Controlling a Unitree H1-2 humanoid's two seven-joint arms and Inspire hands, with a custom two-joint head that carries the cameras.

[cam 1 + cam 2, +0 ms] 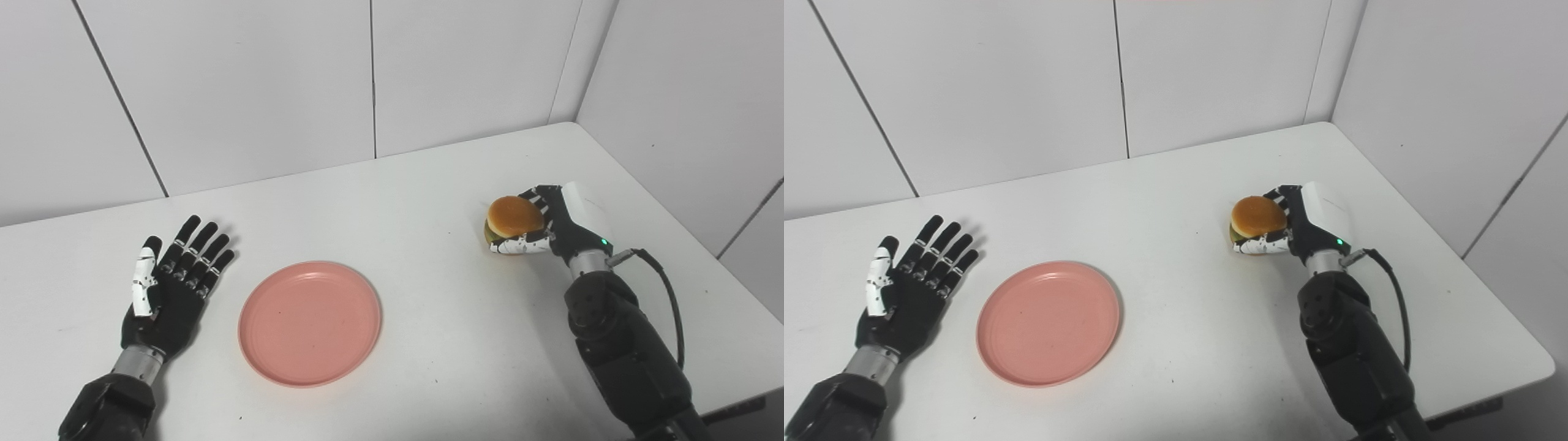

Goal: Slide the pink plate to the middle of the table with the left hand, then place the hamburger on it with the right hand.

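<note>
A round pink plate lies flat and empty on the white table, left of the middle. My left hand rests flat to its left, fingers spread and open, a short gap from the rim. On the right side of the table a hamburger with an orange bun sits inside my right hand, whose fingers and white thumb wrap around it. Whether the burger still touches the table I cannot tell.
White wall panels close the table at the back and on the right. The table's right edge runs diagonally past my right arm, and a black cable loops from the wrist.
</note>
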